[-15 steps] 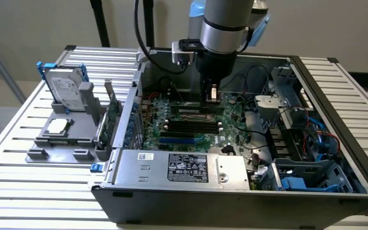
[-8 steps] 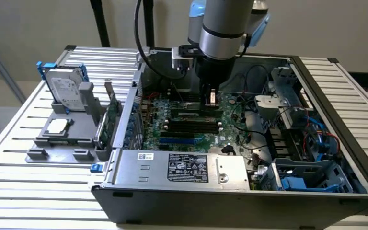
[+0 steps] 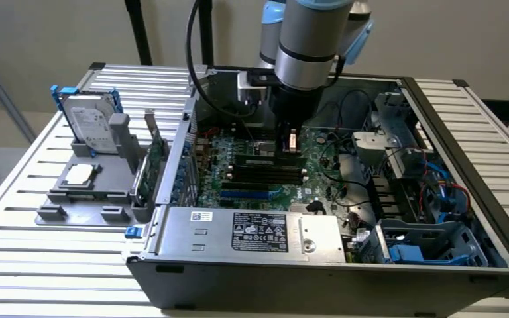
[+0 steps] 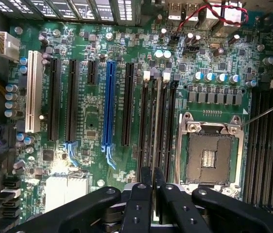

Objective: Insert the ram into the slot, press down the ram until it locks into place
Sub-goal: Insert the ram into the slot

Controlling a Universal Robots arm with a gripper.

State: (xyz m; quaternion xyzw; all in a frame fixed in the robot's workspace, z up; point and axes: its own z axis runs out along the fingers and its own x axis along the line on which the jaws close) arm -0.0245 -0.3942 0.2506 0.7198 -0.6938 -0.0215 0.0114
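Note:
The ram (image 4: 156, 131) is a thin green stick that I see edge-on in the wrist view. It is held just above one black slot (image 4: 159, 97) of a row of long memory sockets, between two empty ones. My gripper (image 4: 154, 196) is right over the stick's near end, with its black fingers (image 4: 138, 206) drawn in against both faces of the ram. In the exterior view the gripper (image 3: 291, 144) reaches down into the open computer case onto one end of the ram (image 3: 259, 161), which lies level along the slot row on the motherboard (image 3: 236, 192).
An open CPU socket (image 4: 211, 150) lies beside the memory slots, and a blue socket (image 4: 109, 107) and black card sockets lie on the other side. A power supply (image 3: 254, 232) fills the case front. Outside the case, a grey fixture (image 3: 91, 192) holds a hard drive (image 3: 91, 122) and an upright green card (image 3: 154, 156).

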